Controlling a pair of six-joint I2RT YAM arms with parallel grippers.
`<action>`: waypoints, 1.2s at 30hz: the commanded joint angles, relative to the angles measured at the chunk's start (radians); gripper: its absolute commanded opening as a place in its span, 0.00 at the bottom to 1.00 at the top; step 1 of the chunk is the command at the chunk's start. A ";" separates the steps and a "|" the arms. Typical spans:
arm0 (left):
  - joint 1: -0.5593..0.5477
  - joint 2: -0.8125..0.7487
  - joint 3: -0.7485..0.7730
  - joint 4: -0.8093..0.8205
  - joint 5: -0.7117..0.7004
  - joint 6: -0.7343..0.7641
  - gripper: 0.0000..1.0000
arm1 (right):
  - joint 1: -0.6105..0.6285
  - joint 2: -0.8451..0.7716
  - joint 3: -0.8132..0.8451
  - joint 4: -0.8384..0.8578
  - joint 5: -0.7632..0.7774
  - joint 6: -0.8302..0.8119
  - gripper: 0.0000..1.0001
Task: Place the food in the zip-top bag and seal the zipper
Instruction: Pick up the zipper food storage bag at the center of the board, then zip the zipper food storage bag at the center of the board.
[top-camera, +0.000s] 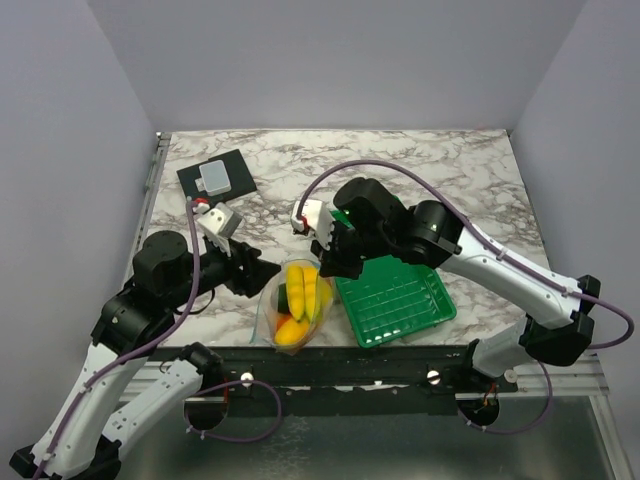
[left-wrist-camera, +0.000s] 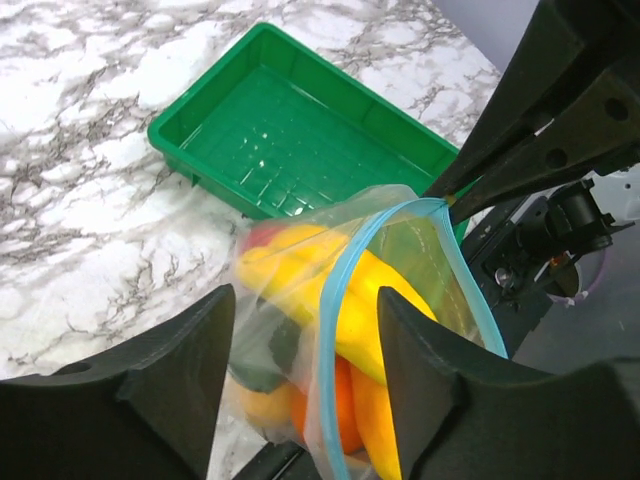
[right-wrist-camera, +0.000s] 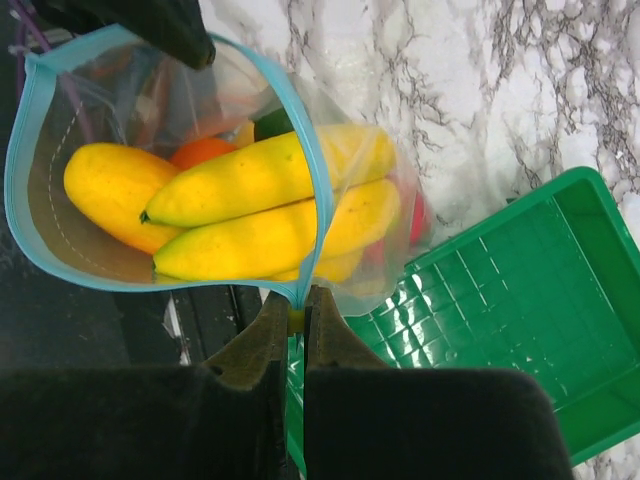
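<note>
Right tool (right-wrist-camera: 297, 305) tight on the zipper (right-wrist-camera: 319, 175) of the zip-top bag (top-camera: 297, 300), left tool (left-wrist-camera: 305, 305) apart around it.

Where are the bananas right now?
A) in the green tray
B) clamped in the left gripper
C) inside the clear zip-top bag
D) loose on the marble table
C: the bananas show through the clear plastic of the zip-top bag, inside the loop of its blue zipper, while the green tray holds nothing.

Red apple (right-wrist-camera: 420, 215) — mostly hidden behind the bananas (right-wrist-camera: 250, 180).
</note>
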 joint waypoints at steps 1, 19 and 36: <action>0.000 -0.028 0.040 0.070 0.074 0.035 0.64 | 0.021 0.041 0.136 -0.051 -0.031 0.091 0.01; 0.000 -0.016 0.041 0.218 0.270 0.106 0.78 | 0.107 0.210 0.461 -0.232 0.049 0.124 0.01; -0.090 0.029 -0.019 0.266 0.523 0.206 0.78 | 0.137 0.197 0.477 -0.261 -0.061 0.104 0.01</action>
